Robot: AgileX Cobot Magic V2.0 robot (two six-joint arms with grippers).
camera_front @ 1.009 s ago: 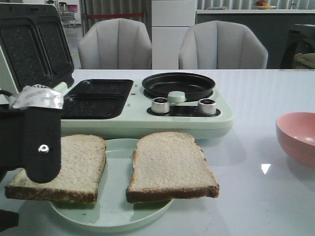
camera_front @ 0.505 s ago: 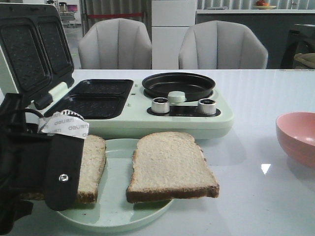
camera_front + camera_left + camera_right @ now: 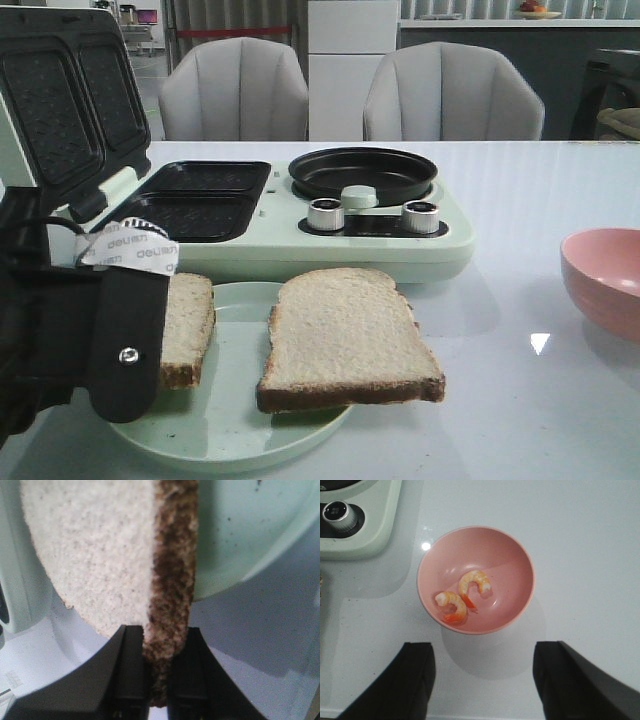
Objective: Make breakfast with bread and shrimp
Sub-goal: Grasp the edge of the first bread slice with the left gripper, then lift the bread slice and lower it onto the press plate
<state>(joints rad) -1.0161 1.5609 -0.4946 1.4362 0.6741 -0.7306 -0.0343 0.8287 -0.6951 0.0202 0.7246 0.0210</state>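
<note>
Two bread slices lie on a pale green plate (image 3: 230, 430). My left gripper (image 3: 125, 385) is shut on the crust edge of the left slice (image 3: 188, 325); the wrist view shows the brown crust (image 3: 172, 595) pinched between both black fingers (image 3: 132, 670), its other end over the plate (image 3: 250, 535). The right slice (image 3: 345, 340) lies flat, partly over the plate rim. Two curled shrimp (image 3: 475, 582) (image 3: 451, 605) lie in a pink bowl (image 3: 520, 570), also in the front view at the right edge (image 3: 605, 280). My right gripper (image 3: 482, 680) is open, above the table beside the bowl.
A pale green breakfast maker (image 3: 300, 240) stands behind the plate, with its lid (image 3: 65, 100) raised over two dark square grill plates (image 3: 195, 200), a round black pan (image 3: 363, 172) and two silver knobs (image 3: 326, 214). Two grey chairs (image 3: 235, 90) stand behind the table.
My left gripper has moved down and right over the left bread slice and has closed on its crust edge; the slice now shows shorter behind the arm. The right slice has not moved.
</note>
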